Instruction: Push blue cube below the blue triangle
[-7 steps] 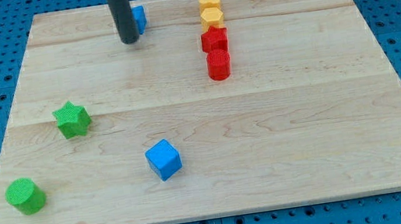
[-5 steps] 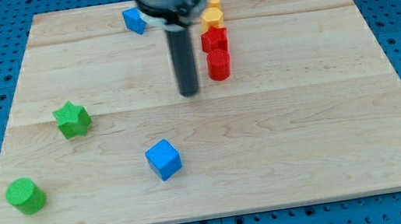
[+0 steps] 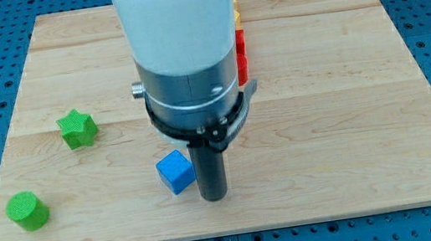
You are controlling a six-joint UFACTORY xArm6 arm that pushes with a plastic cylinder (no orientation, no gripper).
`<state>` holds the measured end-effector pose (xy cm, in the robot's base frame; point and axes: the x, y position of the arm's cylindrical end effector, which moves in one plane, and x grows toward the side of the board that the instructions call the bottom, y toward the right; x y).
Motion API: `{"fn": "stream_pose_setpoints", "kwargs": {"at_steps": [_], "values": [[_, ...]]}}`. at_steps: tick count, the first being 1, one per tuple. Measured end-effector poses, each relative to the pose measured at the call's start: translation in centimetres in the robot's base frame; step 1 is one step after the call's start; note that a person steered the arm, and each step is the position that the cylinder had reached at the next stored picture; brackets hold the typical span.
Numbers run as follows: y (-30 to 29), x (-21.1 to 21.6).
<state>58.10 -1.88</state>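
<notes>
The blue cube [image 3: 175, 172] lies on the wooden board [image 3: 350, 118] toward the view's bottom, left of centre. My tip [image 3: 214, 197] rests on the board just to the cube's right and slightly below it, very close or touching. The arm's white and grey body hides the blue triangle, which does not show now.
A green star [image 3: 77, 128] lies at the view's left and a green cylinder [image 3: 26, 210] at the bottom left. Slivers of the red blocks [image 3: 242, 56] and a yellow block [image 3: 235, 12] show beside the arm near the top centre.
My tip has moved from the top left of centre, beside the blue triangle, down across the board to the blue cube's right side. The arm now covers the triangle. No block has moved.
</notes>
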Motion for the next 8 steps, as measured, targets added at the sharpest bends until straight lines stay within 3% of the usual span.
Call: {"fn": "stream_pose_setpoints", "kwargs": {"at_steps": [2, 8], "values": [[-4.5, -0.8], [-7.6, -15.8]]}}
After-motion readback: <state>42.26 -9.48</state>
